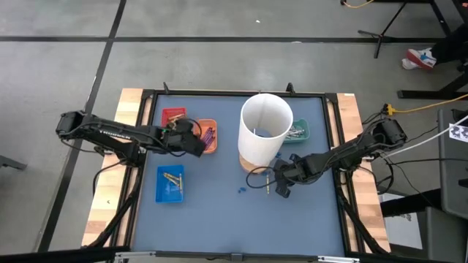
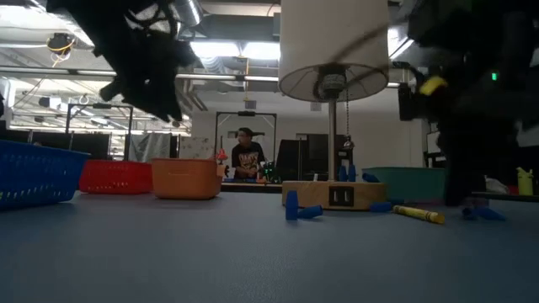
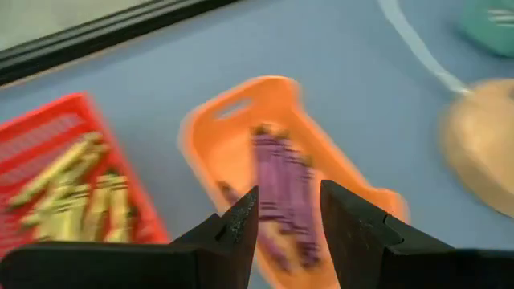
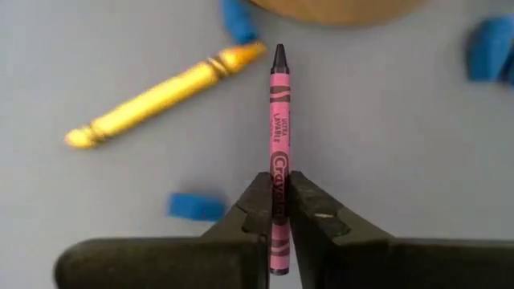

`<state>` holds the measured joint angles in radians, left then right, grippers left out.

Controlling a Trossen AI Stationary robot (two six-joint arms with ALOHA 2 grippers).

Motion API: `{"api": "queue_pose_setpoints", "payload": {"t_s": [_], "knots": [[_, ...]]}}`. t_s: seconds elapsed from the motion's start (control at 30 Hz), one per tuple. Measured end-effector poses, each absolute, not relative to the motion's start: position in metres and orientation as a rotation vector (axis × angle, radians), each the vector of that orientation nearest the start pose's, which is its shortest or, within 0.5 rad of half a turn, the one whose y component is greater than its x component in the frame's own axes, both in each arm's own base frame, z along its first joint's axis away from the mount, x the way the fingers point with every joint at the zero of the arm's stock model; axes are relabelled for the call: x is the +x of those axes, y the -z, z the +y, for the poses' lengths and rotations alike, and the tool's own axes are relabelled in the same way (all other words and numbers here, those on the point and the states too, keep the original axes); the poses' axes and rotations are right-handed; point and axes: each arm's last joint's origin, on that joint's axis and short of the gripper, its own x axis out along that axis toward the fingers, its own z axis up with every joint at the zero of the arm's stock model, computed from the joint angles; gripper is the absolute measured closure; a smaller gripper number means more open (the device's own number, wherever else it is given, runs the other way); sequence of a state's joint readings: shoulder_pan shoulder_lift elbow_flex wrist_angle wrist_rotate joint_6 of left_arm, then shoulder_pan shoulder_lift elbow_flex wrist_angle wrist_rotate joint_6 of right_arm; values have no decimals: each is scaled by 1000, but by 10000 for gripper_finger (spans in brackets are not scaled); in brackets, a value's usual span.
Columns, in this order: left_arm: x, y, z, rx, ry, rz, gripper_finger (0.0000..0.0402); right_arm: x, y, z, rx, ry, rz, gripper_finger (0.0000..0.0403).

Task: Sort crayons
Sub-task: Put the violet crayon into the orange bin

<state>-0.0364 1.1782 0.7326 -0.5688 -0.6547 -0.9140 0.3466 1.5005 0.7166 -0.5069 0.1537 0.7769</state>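
Observation:
My right gripper (image 4: 278, 201) is shut on a magenta crayon (image 4: 278, 112), over the blue mat just in front of the tall white cylinder (image 1: 265, 131). A yellow crayon (image 4: 165, 92) lies flat on the mat beside it. My left gripper (image 3: 289, 217) hangs open above the orange tray (image 3: 241, 136), which holds purple crayons (image 3: 281, 181). The red tray (image 3: 56, 128) next to it holds yellow crayons. In the high view my left gripper (image 1: 191, 139) is at the orange tray (image 1: 210, 136) and my right gripper (image 1: 281, 183) is right of centre. My right gripper pinches the magenta crayon's wrapped shaft (image 4: 278, 164) between its two fingers, toward the blunt rear end. The fingers come steeply from above. The crayon runs along the gap between them, its dark tip (image 4: 279, 54) pointing away from the wrist. Whether it is clear of the mat does not show.
A blue tray (image 1: 170, 183) with a few crayons sits at the near left and a green tray (image 1: 298, 131) stands behind the cylinder. Small blue bits (image 4: 197, 206) lie scattered on the mat around my right gripper. The cylinder's wooden base (image 2: 337, 195) is close by.

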Motion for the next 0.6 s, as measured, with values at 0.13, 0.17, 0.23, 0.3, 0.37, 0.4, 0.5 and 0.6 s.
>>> {"api": "queue_pose_setpoints", "payload": {"t_s": [0.13, 0.17, 0.23, 0.3, 0.37, 0.4, 0.5, 0.6], "knots": [[222, -223, -4, -460, -789, 615, 283, 238, -158, 83, 346, 258, 1235, 375], [223, -224, -7, -454, -757, 609, 283, 239, -161, 83, 341, 249, 1242, 375], [226, -226, -14, -436, -705, 596, 283, 244, -168, 85, 341, 238, 1229, 375], [227, -228, -20, -414, -661, 582, 283, 247, -175, 86, 332, 226, 1223, 375], [229, -229, -27, -387, -612, 576, 283, 250, -182, 88, 329, 217, 1219, 375], [229, -230, -30, -368, -581, 577, 283, 253, -186, 89, 338, 206, 1208, 375], [231, -234, -42, -307, -485, 565, 283, 259, -196, 92, 364, 172, 1186, 375], [233, -238, -53, -268, -399, 538, 283, 264, -205, 94, 387, 141, 1159, 375]]}}
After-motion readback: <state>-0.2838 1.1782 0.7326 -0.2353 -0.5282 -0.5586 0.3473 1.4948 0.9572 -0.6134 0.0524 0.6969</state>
